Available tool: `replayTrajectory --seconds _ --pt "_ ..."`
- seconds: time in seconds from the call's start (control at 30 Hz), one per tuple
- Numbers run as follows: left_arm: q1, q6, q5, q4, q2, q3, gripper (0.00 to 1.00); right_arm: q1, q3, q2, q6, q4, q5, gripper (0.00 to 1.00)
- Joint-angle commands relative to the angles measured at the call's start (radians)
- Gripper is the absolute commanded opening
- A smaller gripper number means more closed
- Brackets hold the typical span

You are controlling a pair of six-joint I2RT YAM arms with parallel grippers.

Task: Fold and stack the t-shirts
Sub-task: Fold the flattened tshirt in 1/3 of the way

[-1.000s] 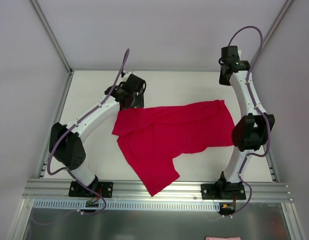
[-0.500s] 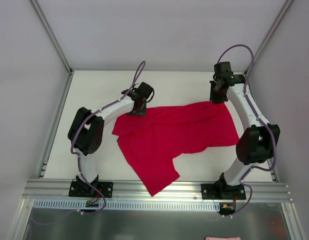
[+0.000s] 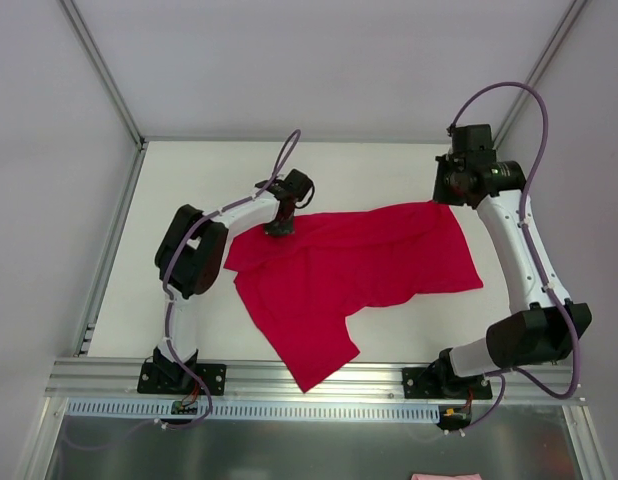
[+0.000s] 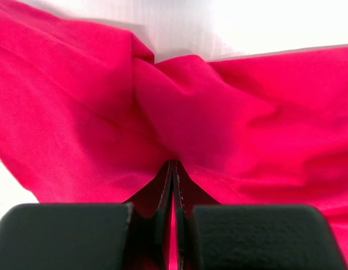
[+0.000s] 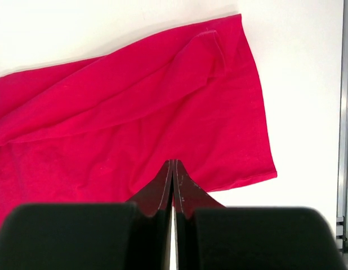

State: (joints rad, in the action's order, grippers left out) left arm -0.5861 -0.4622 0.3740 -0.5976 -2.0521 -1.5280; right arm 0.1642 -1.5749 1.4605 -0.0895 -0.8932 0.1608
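Observation:
A crimson t-shirt [image 3: 359, 260] lies spread and rumpled on the white table [image 3: 189, 180], one part trailing toward the near edge. My left gripper [image 3: 279, 228] is down on the shirt's far-left edge. In the left wrist view that gripper [image 4: 173, 163] is shut on a pinch of the t-shirt [image 4: 247, 124], and the cloth bunches into folds at its tips. My right gripper [image 3: 447, 195] hangs over the shirt's far-right corner. The right wrist view shows this gripper [image 5: 173, 162] shut and empty above the t-shirt [image 5: 134, 124].
An aluminium rail [image 3: 319, 375] runs along the near edge, carrying both arm bases. A metal frame post [image 5: 347, 112] borders the table on the right. A scrap of pink cloth [image 3: 444, 476] shows at the bottom edge. Grey walls enclose the table.
The left gripper moved onto the shirt's far-left edge and shut on the cloth. The right arm swung outward to the right, its gripper still shut near the far-right corner.

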Motion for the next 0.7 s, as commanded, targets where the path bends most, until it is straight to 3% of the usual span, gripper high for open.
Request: replayTrajectory --seconds 0.0,0.27,0.37,0.43,0.47,0.5,0.53,0.57,0.6,0.67 --pt "0.034 -0.038 -0.007 -0.053 -0.02 -0.041 0.0 0.003 -0.034 -0.087 0.011 -0.024 -0.058 0.01" --pt "0.169 -0.075 -0.026 -0.088 -0.066 -0.098 0.0 0.015 0.082 -0.19 0.014 0.0 -0.09 0.04" --pt "0.201 -0.059 -0.001 -0.088 -0.08 -0.132 0.0 0.032 0.118 -0.227 -0.009 0.007 -0.057 0.1" --pt "0.219 -0.043 0.014 -0.097 -0.091 -0.17 0.0 0.067 0.154 -0.247 -0.044 0.025 0.002 0.2" --pt "0.224 -0.038 0.034 -0.102 -0.106 -0.187 0.0 0.083 0.174 -0.268 -0.056 0.061 0.066 0.31" --pt "0.229 -0.033 0.036 -0.108 -0.114 -0.217 0.0 0.09 0.199 -0.279 -0.062 0.083 0.077 0.66" --pt "0.239 -0.023 0.036 -0.108 -0.12 -0.228 0.0 0.092 0.249 -0.285 -0.068 0.109 0.072 0.8" --pt "0.244 -0.021 0.04 -0.111 -0.132 -0.242 0.0 0.09 0.272 -0.287 -0.067 0.129 0.069 0.89" --pt "0.247 -0.02 0.049 -0.113 -0.138 -0.26 0.0 0.087 0.292 -0.282 -0.067 0.169 0.012 0.88" --pt "0.255 -0.012 0.046 -0.116 -0.151 -0.277 0.0 0.071 0.314 -0.258 -0.035 0.207 -0.093 0.69"
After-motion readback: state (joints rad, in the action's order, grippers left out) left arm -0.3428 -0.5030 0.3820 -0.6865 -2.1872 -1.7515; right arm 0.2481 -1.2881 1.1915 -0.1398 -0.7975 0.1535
